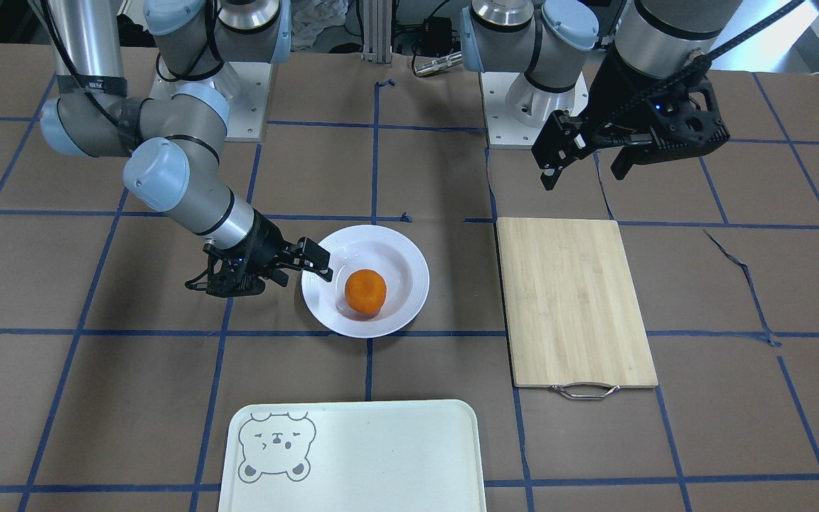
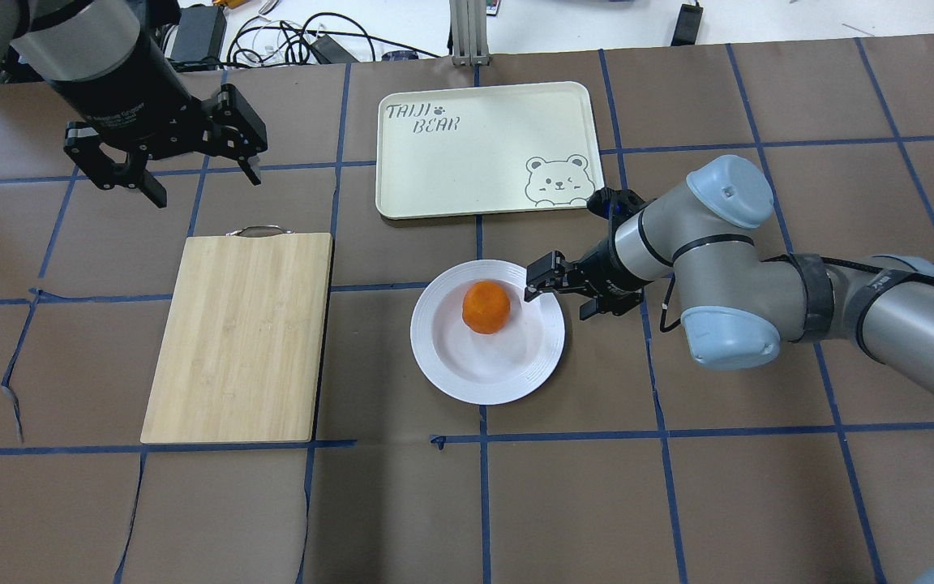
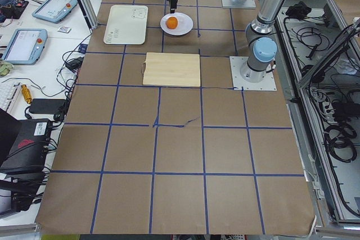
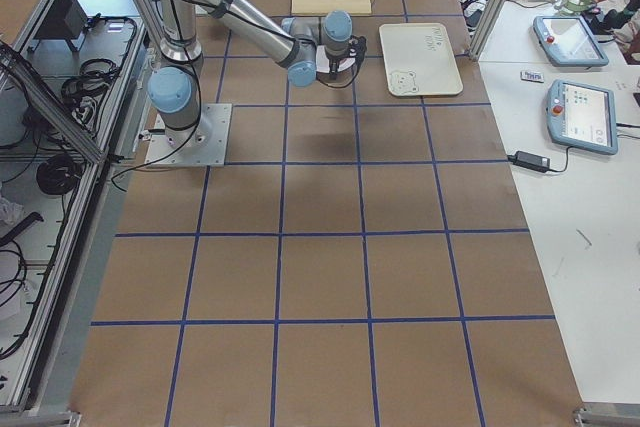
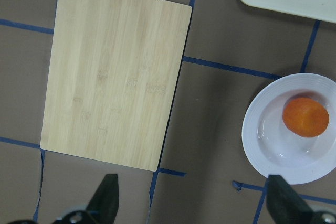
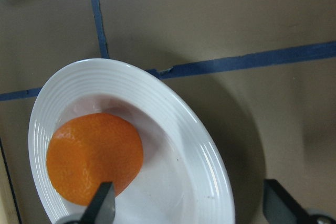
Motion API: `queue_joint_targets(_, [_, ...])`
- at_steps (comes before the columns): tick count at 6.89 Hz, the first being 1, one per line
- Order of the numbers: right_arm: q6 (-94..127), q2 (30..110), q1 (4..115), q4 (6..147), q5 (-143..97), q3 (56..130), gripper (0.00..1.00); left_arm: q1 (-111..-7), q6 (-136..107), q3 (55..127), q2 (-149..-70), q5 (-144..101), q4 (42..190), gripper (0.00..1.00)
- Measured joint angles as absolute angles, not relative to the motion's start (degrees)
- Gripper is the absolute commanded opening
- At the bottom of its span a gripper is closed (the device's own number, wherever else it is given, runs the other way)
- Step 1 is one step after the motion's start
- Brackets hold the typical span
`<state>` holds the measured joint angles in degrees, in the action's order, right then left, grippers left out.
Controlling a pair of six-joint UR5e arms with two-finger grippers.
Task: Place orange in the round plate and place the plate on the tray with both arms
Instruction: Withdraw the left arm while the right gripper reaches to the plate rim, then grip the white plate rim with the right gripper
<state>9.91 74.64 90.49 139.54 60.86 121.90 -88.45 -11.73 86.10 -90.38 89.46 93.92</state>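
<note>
The orange (image 2: 486,307) (image 1: 365,291) lies in the sunken centre of the round white plate (image 2: 475,381) (image 1: 409,256) in the middle of the table. My right gripper (image 2: 566,294) (image 1: 299,267) is low at the plate's edge and open; in the right wrist view one finger (image 6: 102,205) is over the plate beside the orange (image 6: 94,156), the other off the rim (image 6: 199,150). My left gripper (image 2: 203,182) (image 1: 584,176) hangs open and empty, high near the cutting board. The pale tray (image 2: 483,146) (image 1: 381,455) with the bear face lies apart from the plate.
A bamboo cutting board (image 2: 240,337) (image 1: 573,299) (image 5: 115,77) with a metal handle lies flat beside the plate, under my left arm's side. Brown paper with blue tape lines covers the table. Cables and tablets sit past the table's far edge.
</note>
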Motion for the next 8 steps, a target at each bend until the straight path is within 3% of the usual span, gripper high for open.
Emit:
queue_joint_targets(4, [11.3, 72.9, 90.9, 143.9, 60.5, 123.4, 0.95, -88.5, -11.2, 86.7, -90.6, 89.3, 92.5, 1.00])
queue_joint_targets(5, [11.7, 72.4, 91.4, 144.6, 60.4, 123.6, 0.78, -88.4, -9.1, 86.6, -90.8, 89.3, 92.5, 1.00])
queue_joint_targets(7, [12.7, 71.9, 92.8, 144.9, 60.6, 123.9, 0.78, -88.3, -5.3, 86.6, -90.7, 89.4, 92.4, 1.00])
queue_joint_targets(8, [12.8, 71.9, 93.0, 145.0, 60.8, 124.5, 0.62, -88.2, -5.0, 86.7, -90.6, 89.4, 92.5, 1.00])
